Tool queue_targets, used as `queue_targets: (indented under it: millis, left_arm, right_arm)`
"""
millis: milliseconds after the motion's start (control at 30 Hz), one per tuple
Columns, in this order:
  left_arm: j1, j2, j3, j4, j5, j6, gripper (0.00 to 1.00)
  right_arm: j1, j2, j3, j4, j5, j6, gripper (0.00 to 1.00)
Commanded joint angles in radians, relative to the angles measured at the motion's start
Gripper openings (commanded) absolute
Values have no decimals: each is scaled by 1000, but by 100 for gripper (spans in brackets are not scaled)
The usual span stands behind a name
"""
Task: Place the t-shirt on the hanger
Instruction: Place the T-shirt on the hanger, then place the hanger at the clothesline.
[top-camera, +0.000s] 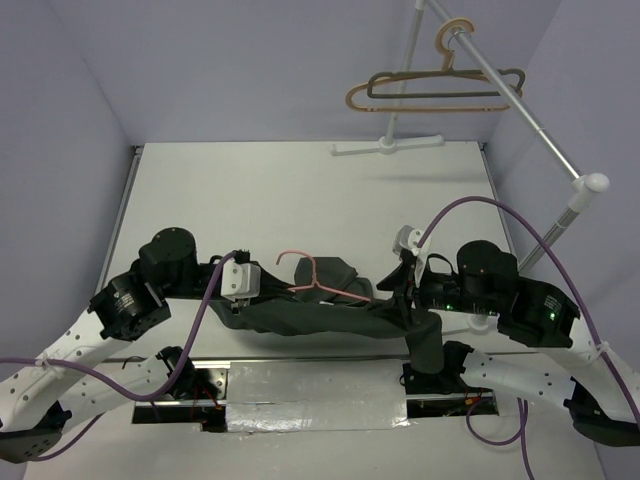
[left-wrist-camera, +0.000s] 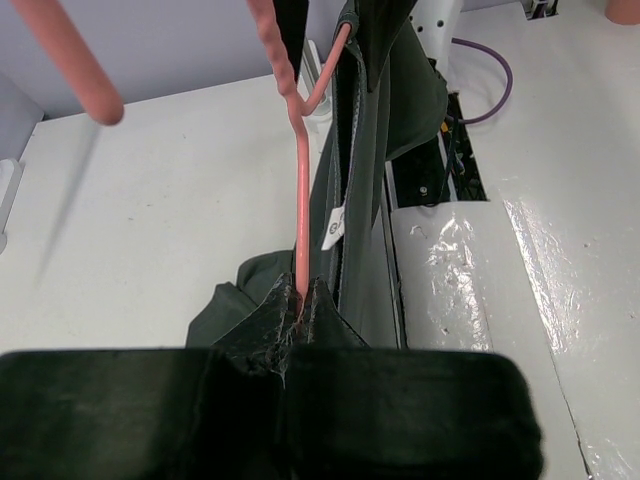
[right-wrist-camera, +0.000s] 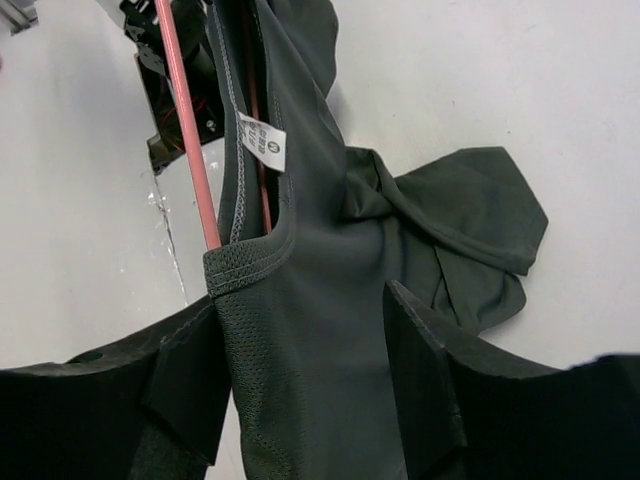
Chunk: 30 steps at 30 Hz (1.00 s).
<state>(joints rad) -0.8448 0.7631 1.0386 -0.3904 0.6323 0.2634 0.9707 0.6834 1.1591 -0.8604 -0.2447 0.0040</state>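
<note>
My left gripper (left-wrist-camera: 298, 303) is pinched on the thin pink hanger (left-wrist-camera: 302, 190). My right gripper (right-wrist-camera: 305, 300) stands spread, the collar of the dark grey t-shirt (right-wrist-camera: 320, 340) lying inside it.

T-shirt (top-camera: 330, 312) stretched between left gripper (left-wrist-camera: 300, 305) and right gripper (right-wrist-camera: 300, 350) above the table's (top-camera: 300, 190) near side, hanger (top-camera: 312, 272) partly inside its neck, rack (top-camera: 530, 112) behind right.

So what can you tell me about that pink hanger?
The hanger is thin salmon-pink wire with a twisted neck and a small hook. It is held above the table, not resting on it. The left gripper is shut on the wire. One arm of it passes into the collar of the dark t-shirt; the hook and neck are bare.
</note>
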Motion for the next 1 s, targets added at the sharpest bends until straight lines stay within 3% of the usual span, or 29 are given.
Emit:
queue_targets:
  millis: [0, 133, 167, 233, 267, 333, 400, 467, 533, 700, 833, 967]
  left_arm:
    - [4, -5, 46, 65, 38, 31, 0]
    - [4, -4, 41, 79, 41, 27, 0]
    - [4, -4, 40, 84, 41, 22, 0]
    - [4, 1, 37, 96, 33, 13, 0]
    - [4, 1, 37, 105, 0, -1, 0]
    - [4, 4, 46, 119, -69, -36, 3]
    - [4, 22, 73, 110, -123, -42, 21]
    - [4, 57, 104, 96, -184, -67, 69]
    - [4, 80, 156, 84, -224, -94, 99]
    - [4, 85, 187, 123, -591, -249, 100]
    - [4, 70, 161, 111, -765, -447, 99]
    - [6, 105, 150, 73, -822, -516, 99]
  right_arm:
    - [10, -21, -15, 1, 24, 34, 61]
    - [11, -25, -24, 11, 4, 37, 38]
    - [11, -24, -24, 12, -2, 40, 23]
    - [11, -19, -24, 24, -19, 44, 6]
    - [13, -21, -25, 32, -21, 47, 0]
    - [11, -27, -29, 60, -8, 65, 0]
    - [14, -36, -33, 87, 22, 97, 0]
    - [13, -38, -21, 98, 102, 129, 0]
    - [13, -27, -4, 93, 197, 175, 0]
    - [13, 31, 54, 37, 404, 298, 0]
    - [13, 22, 51, 17, 626, 399, 0]
    - [13, 28, 82, -25, 809, 516, 0]
